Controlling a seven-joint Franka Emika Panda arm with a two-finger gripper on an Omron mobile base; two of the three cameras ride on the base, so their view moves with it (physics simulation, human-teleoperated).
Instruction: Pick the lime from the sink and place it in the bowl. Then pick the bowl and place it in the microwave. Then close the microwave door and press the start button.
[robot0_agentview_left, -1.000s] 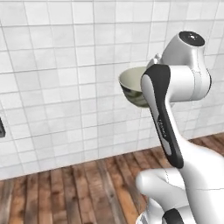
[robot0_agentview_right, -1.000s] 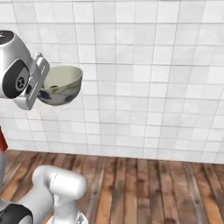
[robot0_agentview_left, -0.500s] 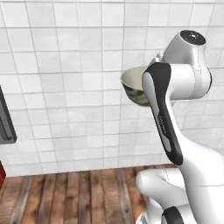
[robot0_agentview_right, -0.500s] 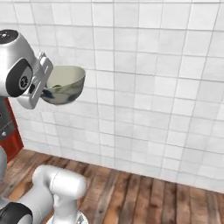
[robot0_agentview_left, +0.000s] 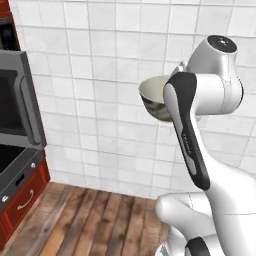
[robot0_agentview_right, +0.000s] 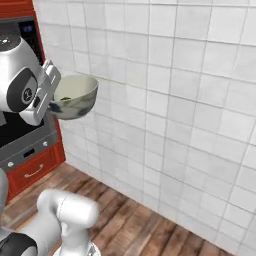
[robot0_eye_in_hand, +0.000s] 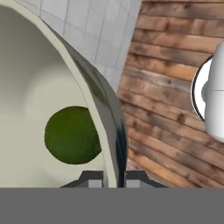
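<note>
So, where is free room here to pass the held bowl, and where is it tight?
Free: the space between the bowl and the white tiled wall, and the wooden floor beneath. Tight: leftward, where the microwave door stands open above red cabinets. The gripper clamps the rim; the lime sits inside.

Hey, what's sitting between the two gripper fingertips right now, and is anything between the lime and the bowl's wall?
In the hand view, the bowl rim sits between the fingertips. The lime lies inside the bowl, with nothing between it and the wall.
</note>
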